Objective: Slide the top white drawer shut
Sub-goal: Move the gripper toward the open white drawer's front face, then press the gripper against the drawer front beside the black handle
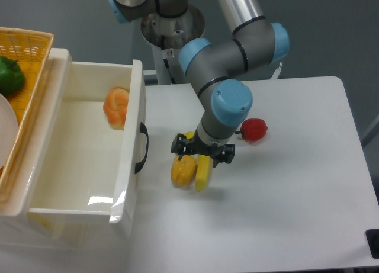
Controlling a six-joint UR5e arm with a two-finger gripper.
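The top white drawer [131, 137] stands pulled far out at the left, its panelled front facing the table. Its black curved handle [142, 147] is on that front. An orange bread roll [116, 107] lies inside near the back. My gripper [202, 151] points down to the right of the handle, about a hand's width from it and not touching the drawer. It hangs over a banana [203, 175] and a yellow pepper [183, 170]. Its jaws look spread open, and the fingertips are partly hidden by the wrist.
A red pepper [254, 129] lies on the white table [296, 196] to the right of the arm. A yellow wicker basket [26, 48] on the cabinet top at the far left holds a green pepper [10, 74] and a white plate [6, 131].
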